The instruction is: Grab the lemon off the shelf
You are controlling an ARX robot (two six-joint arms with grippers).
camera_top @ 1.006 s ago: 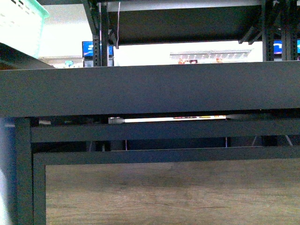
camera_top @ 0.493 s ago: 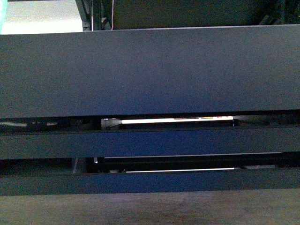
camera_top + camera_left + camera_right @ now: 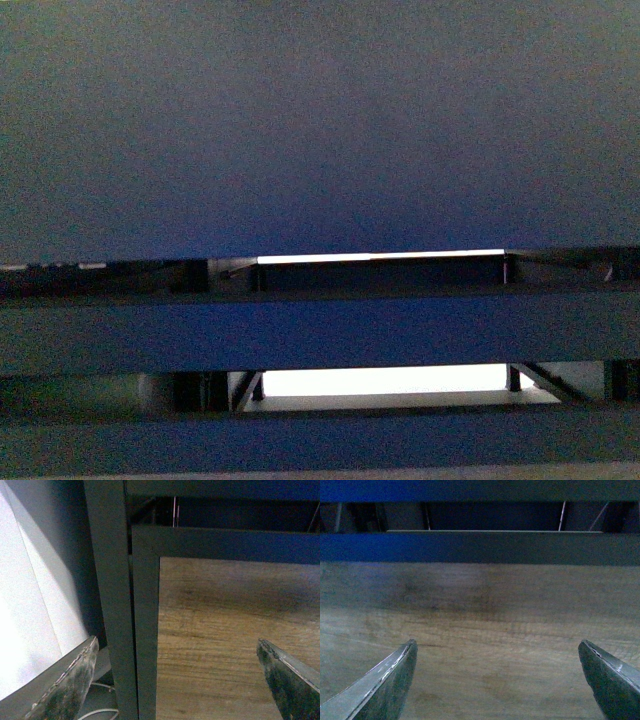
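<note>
Searching every view turns up no lemon, so its place on the shelf [image 3: 320, 130] cannot be told; by judgement it is light, firm and waxy-skinned, best gripped across its broad middle. Shelf tiers are flat, matt dark metal with square bars, above a brown wood-grain panel [image 3: 480, 625]. The left gripper [image 3: 180, 680] and right gripper [image 3: 495, 680] both hang empty, jaws spread wide, facing that panel

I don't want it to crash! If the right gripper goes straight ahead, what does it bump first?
Probably the wood panel of the shelf: the right gripper, jaws open and empty, faces it squarely. How far off it is, I can't tell.
</note>
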